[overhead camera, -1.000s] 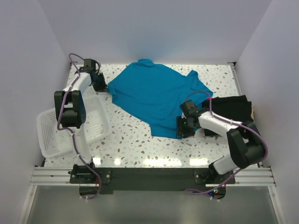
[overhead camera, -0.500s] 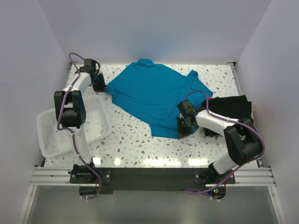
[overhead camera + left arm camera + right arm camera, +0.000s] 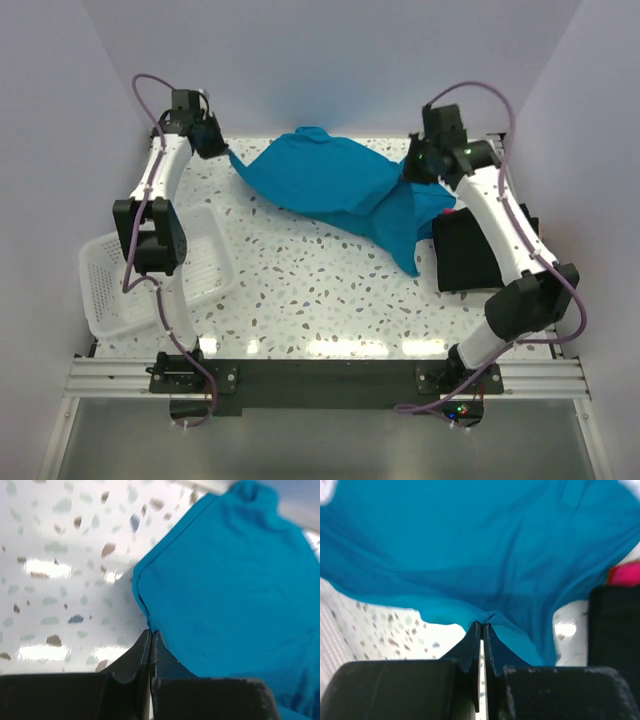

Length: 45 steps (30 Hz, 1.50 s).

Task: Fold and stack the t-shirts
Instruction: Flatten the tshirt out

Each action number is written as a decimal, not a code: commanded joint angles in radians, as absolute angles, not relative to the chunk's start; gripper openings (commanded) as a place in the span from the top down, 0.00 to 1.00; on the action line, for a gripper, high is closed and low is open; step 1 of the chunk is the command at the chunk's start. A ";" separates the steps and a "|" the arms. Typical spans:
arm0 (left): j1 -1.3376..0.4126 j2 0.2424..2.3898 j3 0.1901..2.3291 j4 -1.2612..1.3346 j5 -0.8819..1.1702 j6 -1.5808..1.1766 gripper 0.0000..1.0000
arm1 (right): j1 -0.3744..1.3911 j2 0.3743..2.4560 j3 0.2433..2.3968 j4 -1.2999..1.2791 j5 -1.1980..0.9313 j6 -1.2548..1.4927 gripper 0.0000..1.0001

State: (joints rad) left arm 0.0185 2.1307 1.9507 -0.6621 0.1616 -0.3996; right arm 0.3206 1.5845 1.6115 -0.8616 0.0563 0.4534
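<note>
The teal t-shirt [image 3: 320, 185] hangs with its long axis left-right along the far edge of the bench [image 3: 300, 300], with the left hand [image 3: 213, 143] clamped on its edge near the far-left corner, the right hand [image 3: 413, 168] clamped on it toward the far-right corner, and the black t-shirt [image 3: 475, 250] lying flat at the right edge.

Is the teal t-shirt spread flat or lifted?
Partly lifted: the left gripper and right gripper are each shut on an edge of the teal t-shirt, which hangs bunched between them.
</note>
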 commanded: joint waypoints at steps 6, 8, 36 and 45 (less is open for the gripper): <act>0.014 2.042 2.200 -0.571 0.184 -0.589 1.00 | 0.226 1.710 2.185 -0.946 0.173 0.327 1.00; 0.014 1.964 2.180 -0.514 0.190 -0.630 1.00 | 0.224 1.703 2.293 -0.928 0.221 0.299 1.00; 0.009 1.630 2.011 -0.259 0.201 -0.747 1.00 | 0.222 1.390 2.019 -0.253 0.405 -0.077 1.00; -0.014 1.726 2.051 -0.275 0.238 -0.756 1.00 | 0.209 1.534 2.092 -0.271 0.379 -0.049 1.00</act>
